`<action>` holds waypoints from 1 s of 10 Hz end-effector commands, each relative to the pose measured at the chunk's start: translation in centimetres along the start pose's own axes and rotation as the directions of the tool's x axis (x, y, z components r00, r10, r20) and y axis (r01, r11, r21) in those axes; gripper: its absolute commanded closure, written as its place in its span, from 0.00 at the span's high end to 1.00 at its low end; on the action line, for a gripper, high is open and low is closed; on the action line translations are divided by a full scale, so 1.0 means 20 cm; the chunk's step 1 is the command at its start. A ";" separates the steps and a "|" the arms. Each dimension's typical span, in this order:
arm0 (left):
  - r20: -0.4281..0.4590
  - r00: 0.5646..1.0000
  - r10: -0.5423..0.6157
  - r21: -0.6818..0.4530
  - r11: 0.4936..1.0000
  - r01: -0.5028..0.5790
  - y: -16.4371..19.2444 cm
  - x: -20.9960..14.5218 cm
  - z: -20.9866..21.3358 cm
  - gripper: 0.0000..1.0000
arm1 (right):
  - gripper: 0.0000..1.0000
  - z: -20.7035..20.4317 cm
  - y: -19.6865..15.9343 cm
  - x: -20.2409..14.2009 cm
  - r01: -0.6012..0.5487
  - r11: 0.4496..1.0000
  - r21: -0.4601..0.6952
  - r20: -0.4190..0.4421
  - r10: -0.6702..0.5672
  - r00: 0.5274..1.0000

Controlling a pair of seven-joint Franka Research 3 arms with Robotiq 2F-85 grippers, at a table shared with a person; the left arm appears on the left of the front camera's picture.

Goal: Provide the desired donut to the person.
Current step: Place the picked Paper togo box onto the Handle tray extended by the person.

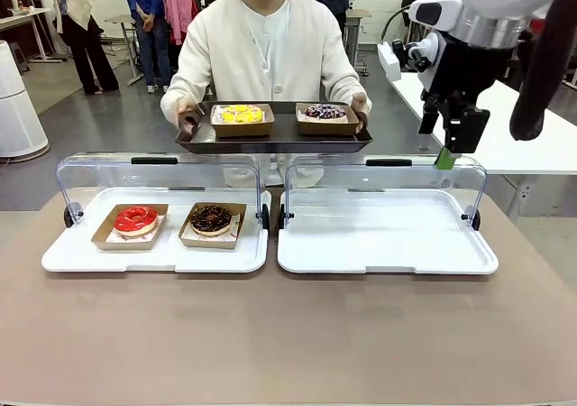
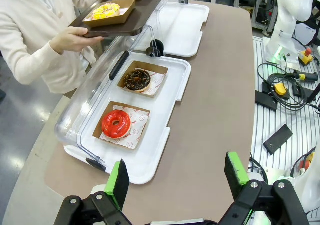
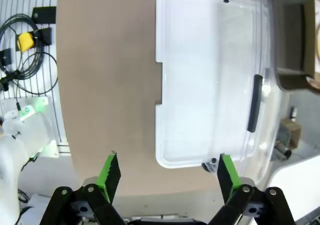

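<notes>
A red glazed donut [image 1: 136, 218] [image 2: 116, 123] and a chocolate sprinkled donut [image 1: 211, 217] [image 2: 137, 79] lie in cardboard boxes on the left white tray [image 1: 72, 257] [image 2: 150, 160]. Across the table, the person [image 1: 261, 54] [image 2: 30, 40] holds a dark serving tray [image 1: 275, 141] [image 2: 115, 31] with both hands. It carries a yellow donut [image 1: 238, 114] [image 2: 106, 10] and a purple-iced donut [image 1: 325, 112] in boxes. My left gripper [image 2: 177, 177] is open, high above the table's near side. My right gripper [image 1: 446, 158] [image 3: 168, 172] is open, above the bare right white tray [image 1: 388, 235] [image 3: 200, 85].
Both white trays have clear hinged lids [image 1: 158, 176] [image 1: 388, 176] standing open at their far edge, between me and the person. A white side table [image 1: 532, 144] stands at the right. Cables and boxes [image 2: 280, 87] lie on the white slotted platform beside the brown table [image 1: 288, 334].
</notes>
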State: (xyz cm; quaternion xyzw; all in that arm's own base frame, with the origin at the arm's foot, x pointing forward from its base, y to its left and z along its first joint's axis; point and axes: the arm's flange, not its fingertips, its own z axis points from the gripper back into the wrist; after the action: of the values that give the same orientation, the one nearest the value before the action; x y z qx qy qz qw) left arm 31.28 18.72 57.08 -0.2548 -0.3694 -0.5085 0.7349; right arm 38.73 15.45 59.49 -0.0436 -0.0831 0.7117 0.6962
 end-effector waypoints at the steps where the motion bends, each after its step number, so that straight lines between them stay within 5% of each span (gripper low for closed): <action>1: 0.011 1.000 -0.009 0.003 1.000 0.009 0.00 0.00 0.00 1.00 | 1.00 -0.01 0.00 0.02 0.003 1.000 -0.019 0.020 -0.003 1.000; 10: 0.011 1.000 -0.009 0.003 1.000 0.009 0.00 0.00 0.00 1.00 | 1.00 0.00 0.00 0.00 -0.001 1.000 -0.004 0.003 0.001 1.000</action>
State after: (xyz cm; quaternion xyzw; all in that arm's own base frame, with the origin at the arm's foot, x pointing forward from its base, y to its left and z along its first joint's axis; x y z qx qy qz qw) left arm 31.28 18.72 57.08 -0.2548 -0.3694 -0.5085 0.7349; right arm 38.78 15.63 59.46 -0.0443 -0.0875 0.7121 0.6952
